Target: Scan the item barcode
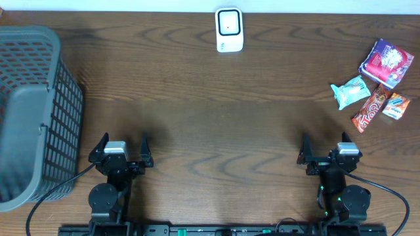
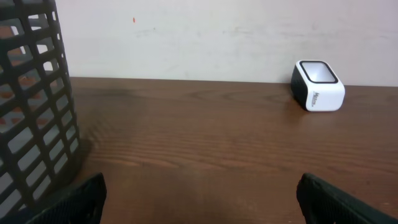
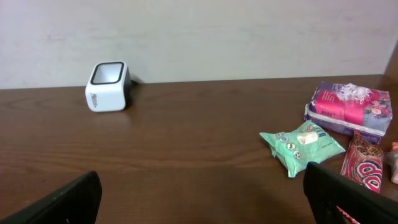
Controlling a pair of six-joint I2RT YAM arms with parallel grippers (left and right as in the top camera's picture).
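Note:
A white barcode scanner (image 1: 229, 29) with a dark window stands at the table's far middle; it also shows in the left wrist view (image 2: 318, 85) and the right wrist view (image 3: 107, 86). Several packaged items lie at the far right: a mint-green packet (image 1: 350, 91) (image 3: 301, 147), a pink-purple pack (image 1: 386, 63) (image 3: 347, 109), a red wrapper (image 1: 369, 109) (image 3: 363, 165) and a small orange pack (image 1: 396, 105). My left gripper (image 1: 125, 150) (image 2: 200, 196) is open near the front left, with nothing in it. Near the front right, my right gripper (image 1: 327, 151) (image 3: 204, 196) is open and holds nothing.
A tall grey mesh basket (image 1: 33, 111) (image 2: 32, 106) fills the left side, close beside the left arm. A pale wall rises behind the table's far edge. Bare brown wood lies between the arms and the scanner.

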